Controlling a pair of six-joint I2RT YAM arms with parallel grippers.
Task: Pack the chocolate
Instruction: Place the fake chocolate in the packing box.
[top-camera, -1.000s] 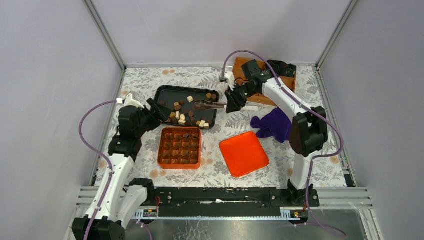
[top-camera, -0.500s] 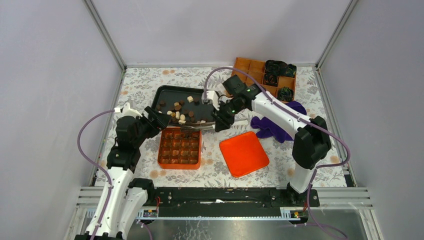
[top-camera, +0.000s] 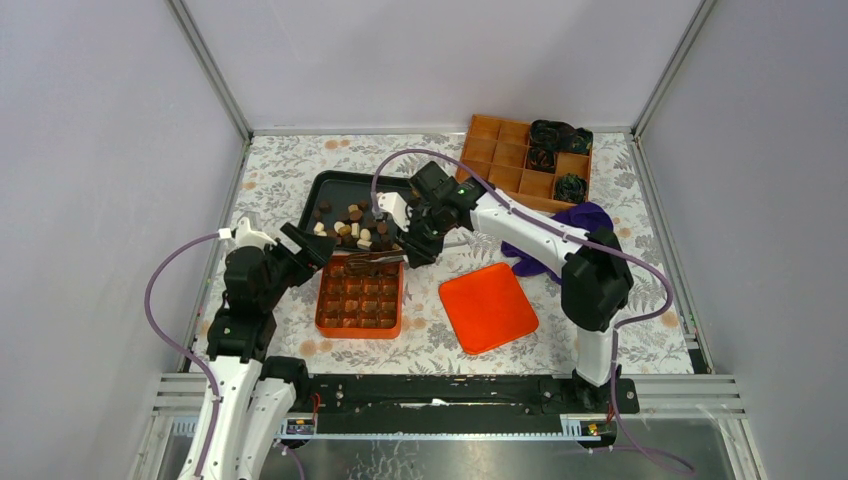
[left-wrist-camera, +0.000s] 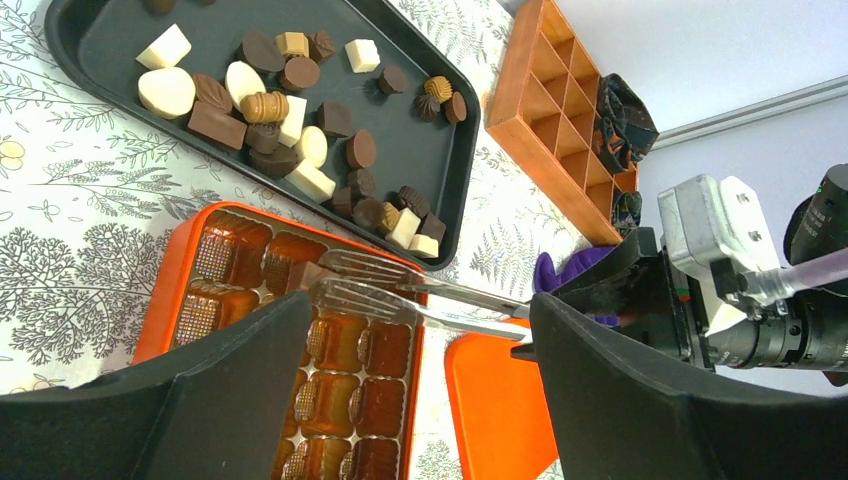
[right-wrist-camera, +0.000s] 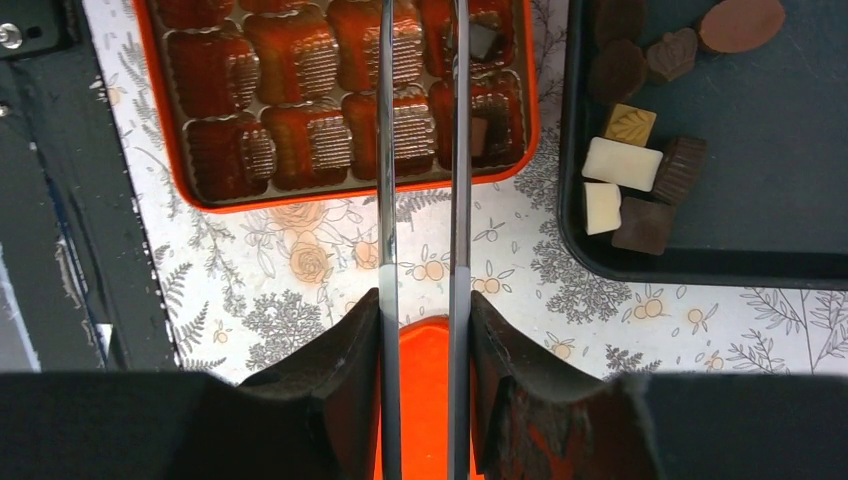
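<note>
Loose chocolate (left-wrist-camera: 300, 110), dark, light brown and white, lies on the black tray (top-camera: 330, 185). The orange box (top-camera: 361, 295) with its moulded insert stands in front of the tray. My right gripper (right-wrist-camera: 422, 330) is shut on metal tongs (right-wrist-camera: 385, 200). The tongs' tips (left-wrist-camera: 345, 285) reach over the box's far row with a brown piece (left-wrist-camera: 305, 275) between them. My left gripper (left-wrist-camera: 410, 400) hangs open and empty above the box's left side, looking along the tongs.
The orange lid (top-camera: 487, 307) lies right of the box. A purple cloth (top-camera: 545, 250) sits beyond it. A wooden compartment box (top-camera: 505, 165) with black-and-green bundles (top-camera: 555, 135) stands at the back right. The right arm spans the table above the tray's right end.
My right arm has swung left and nearer, carrying the tongs from over the black tray to over the orange box. The left arm has drawn back a little toward the near edge.
</note>
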